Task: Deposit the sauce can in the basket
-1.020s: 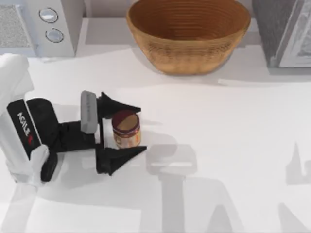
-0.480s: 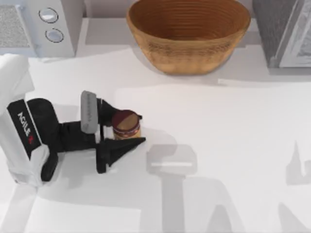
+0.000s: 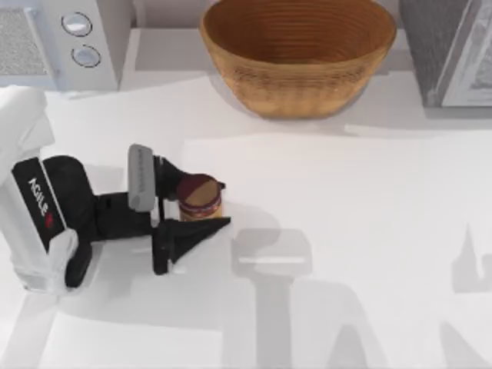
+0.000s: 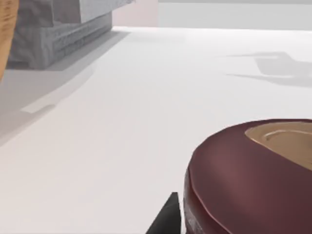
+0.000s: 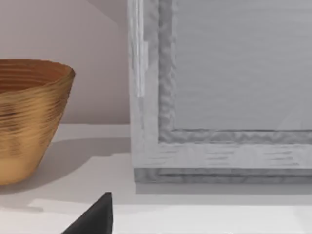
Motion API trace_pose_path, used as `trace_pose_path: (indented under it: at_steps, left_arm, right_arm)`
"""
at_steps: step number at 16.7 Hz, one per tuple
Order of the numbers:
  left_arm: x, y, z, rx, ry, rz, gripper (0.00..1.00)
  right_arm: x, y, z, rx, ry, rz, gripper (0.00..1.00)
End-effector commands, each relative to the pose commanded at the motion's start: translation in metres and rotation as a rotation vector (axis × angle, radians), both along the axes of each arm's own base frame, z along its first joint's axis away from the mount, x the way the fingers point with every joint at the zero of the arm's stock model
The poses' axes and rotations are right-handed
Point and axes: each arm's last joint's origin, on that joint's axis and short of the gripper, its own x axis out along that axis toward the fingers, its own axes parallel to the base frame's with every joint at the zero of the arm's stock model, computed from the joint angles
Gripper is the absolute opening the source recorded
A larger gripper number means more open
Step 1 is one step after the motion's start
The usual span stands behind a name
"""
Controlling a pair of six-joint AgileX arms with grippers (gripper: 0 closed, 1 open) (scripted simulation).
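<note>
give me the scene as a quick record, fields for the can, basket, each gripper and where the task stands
sauce can: upright on the table, left of centre in the top view
basket: at the table's far edge, near the middle, nothing in it
left gripper: at the can, fingers shut on its sides
right gripper: a dark fingertip shows in the right wrist view, near the grey appliance
grey appliance: right of the basket
microwave: far left corner
task state: can gripped, not yet in the basket
</note>
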Motion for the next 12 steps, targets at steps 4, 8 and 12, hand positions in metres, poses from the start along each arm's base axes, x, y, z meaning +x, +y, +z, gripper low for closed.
trace_pose_path:
  at_steps: [4,8,12]
  left_arm:
    - [0.0,0.0,0.0,0.0,0.0,0.0,0.0]
    - [0.0006,-0.0003,0.0008,0.005,-0.007,-0.006,0.0]
    - [0.0024,-0.0054,0.0025,0.038,-0.035,-0.05,0.0]
  right_arm:
    - [0.0,0.0,0.0,0.0,0.0,0.0,1.0]
    - [0.0,0.0,0.0,0.0,0.0,0.0,1.0]
    - [0.0,0.0,0.0,0.0,0.0,0.0,1.0]
